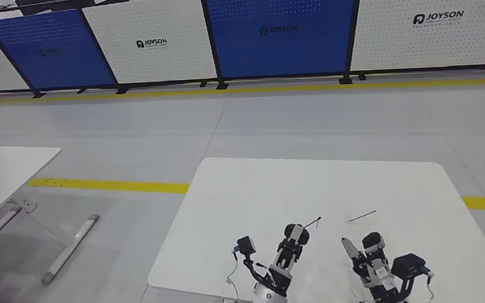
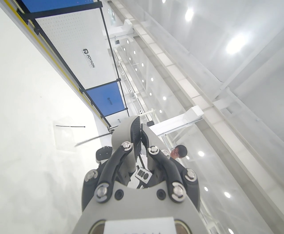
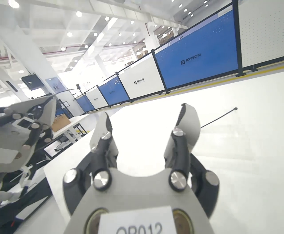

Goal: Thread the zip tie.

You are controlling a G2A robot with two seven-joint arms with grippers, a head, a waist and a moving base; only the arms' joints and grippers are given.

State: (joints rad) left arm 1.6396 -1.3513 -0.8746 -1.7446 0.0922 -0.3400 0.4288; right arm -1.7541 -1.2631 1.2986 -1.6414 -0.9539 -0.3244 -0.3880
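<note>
Table edge [image 1: 191, 287] behind left tool [image 2: 139, 133], closed on zip tie [image 1: 312, 223], and right tool [image 3: 145, 110], agape; spare tie [image 3: 219, 117] ahead.

A white surface [image 1: 325, 189] is spread beneath and ahead of the left gripper [image 1: 297, 231]. Well beyond it a fence of blue and white perforated panels [image 1: 282, 31] is lined up — a yellow floor line [image 1: 105, 184] is painted between. Far to the gripper's left a second table [image 1: 15, 165] is seen, with a cardboard box [image 3: 61, 120] set on it.
</note>
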